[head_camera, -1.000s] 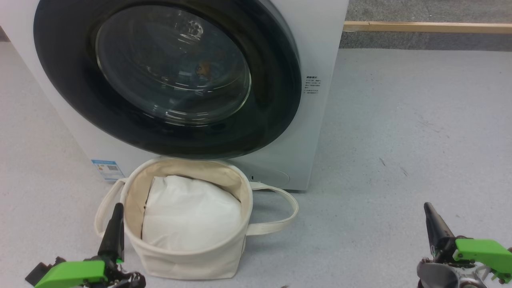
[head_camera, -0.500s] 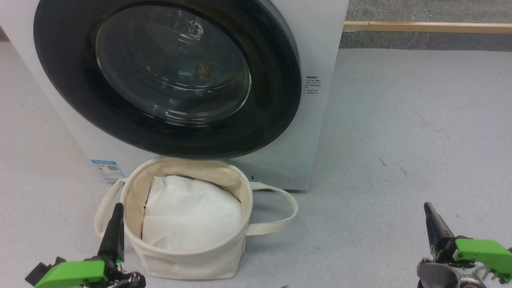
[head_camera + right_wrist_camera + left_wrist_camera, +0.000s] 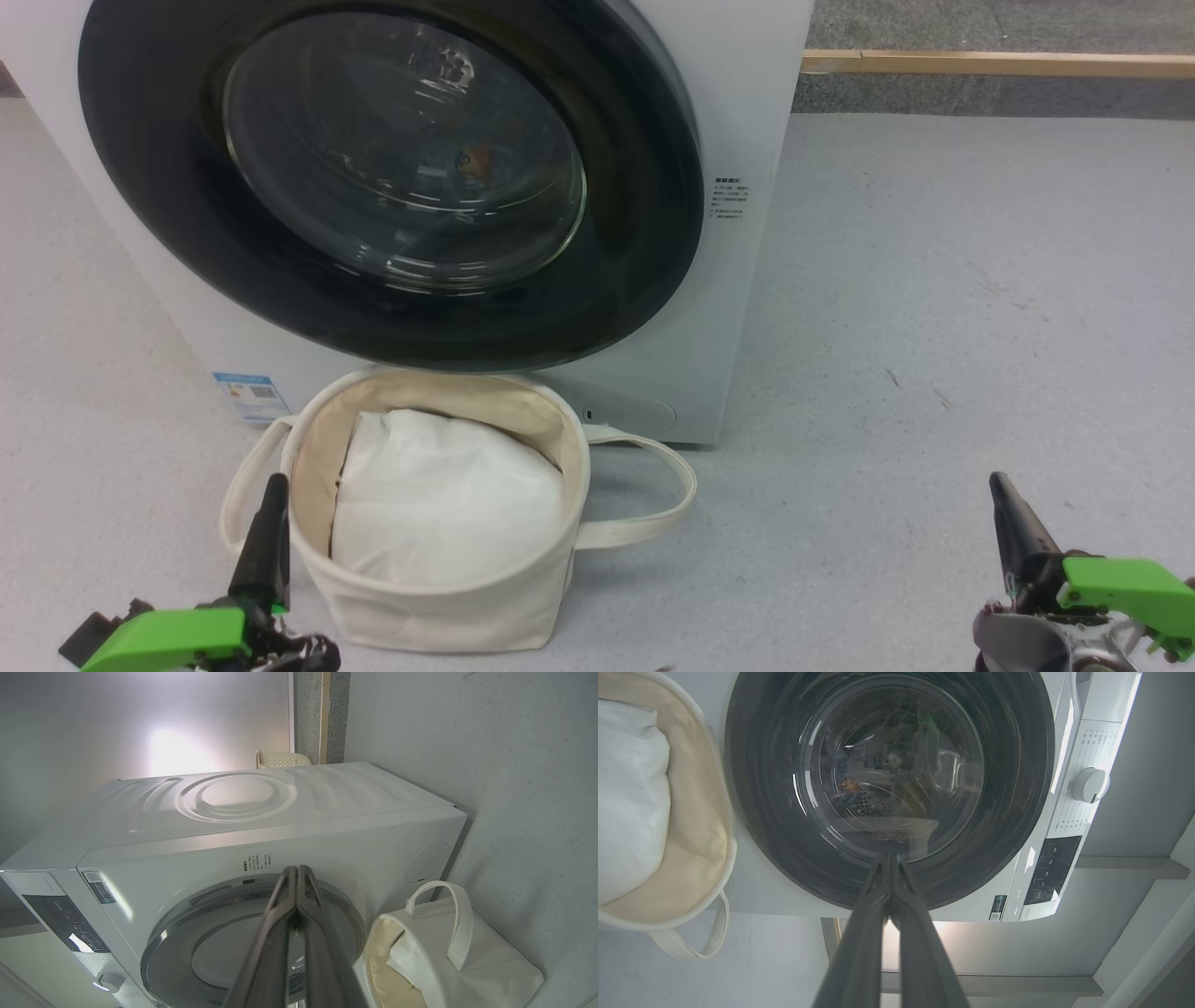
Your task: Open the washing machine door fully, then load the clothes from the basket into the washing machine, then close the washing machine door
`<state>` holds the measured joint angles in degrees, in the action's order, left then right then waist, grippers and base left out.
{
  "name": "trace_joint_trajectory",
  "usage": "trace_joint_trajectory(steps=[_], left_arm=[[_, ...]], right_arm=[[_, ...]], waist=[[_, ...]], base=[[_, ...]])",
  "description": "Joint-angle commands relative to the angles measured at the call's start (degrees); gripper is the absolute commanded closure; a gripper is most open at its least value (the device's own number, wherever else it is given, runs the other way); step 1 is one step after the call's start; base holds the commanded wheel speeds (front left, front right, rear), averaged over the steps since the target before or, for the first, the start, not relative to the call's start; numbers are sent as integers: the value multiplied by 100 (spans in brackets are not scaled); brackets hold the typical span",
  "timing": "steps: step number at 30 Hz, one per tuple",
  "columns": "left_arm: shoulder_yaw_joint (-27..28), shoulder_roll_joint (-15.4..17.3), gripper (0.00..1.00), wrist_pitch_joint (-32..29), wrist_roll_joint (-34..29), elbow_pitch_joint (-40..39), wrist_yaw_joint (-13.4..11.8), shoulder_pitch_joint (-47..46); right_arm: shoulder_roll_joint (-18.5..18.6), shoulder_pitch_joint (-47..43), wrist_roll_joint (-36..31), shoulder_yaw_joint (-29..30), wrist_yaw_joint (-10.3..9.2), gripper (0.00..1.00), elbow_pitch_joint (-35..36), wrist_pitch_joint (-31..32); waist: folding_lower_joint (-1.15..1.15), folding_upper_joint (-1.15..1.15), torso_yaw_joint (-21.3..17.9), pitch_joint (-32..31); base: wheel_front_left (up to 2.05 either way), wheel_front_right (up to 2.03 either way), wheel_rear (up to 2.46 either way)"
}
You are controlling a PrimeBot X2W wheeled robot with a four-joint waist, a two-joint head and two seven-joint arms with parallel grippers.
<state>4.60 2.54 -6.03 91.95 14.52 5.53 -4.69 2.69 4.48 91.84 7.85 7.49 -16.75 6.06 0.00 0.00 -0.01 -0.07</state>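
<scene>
The washing machine (image 3: 752, 112) fills the upper left of the head view. Its door (image 3: 177, 224), black rim and bulging glass, lies flat against the front. Behind the glass (image 3: 401, 149) an orange-brown spot (image 3: 476, 161) shows faintly; I cannot tell what it is. The cream basket (image 3: 448, 611) stands on the floor just below the door and holds a plain white cloth pad (image 3: 448, 495). My left gripper (image 3: 273, 485) is shut, just left of the basket. My right gripper (image 3: 997, 483) is shut, far to its right.
A blue label (image 3: 250, 397) sits low on the machine's front. The basket's strap handles (image 3: 667, 485) loop out to both sides. Grey floor (image 3: 934, 327) stretches right of the machine, with a wooden strip (image 3: 990, 63) at the back. A control panel with a dial (image 3: 1090, 785) shows in the left wrist view.
</scene>
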Motion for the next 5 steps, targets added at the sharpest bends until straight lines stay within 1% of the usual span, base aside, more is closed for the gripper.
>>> trace_joint_trajectory(steps=[1, 5], left_arm=[[203, 33, 100, -47, 15, -224, 9, -162], [203, 33, 100, -47, 15, -224, 9, -162]], right_arm=[[20, 253, 23, -120, 0, 100, 210, 50], [20, 253, 23, -120, 0, 100, 210, 50]], waist=[[0, 0, 0, 0], [0, 0, 0, 0]], base=[[0, 0, 0], [0, 0, 0]])
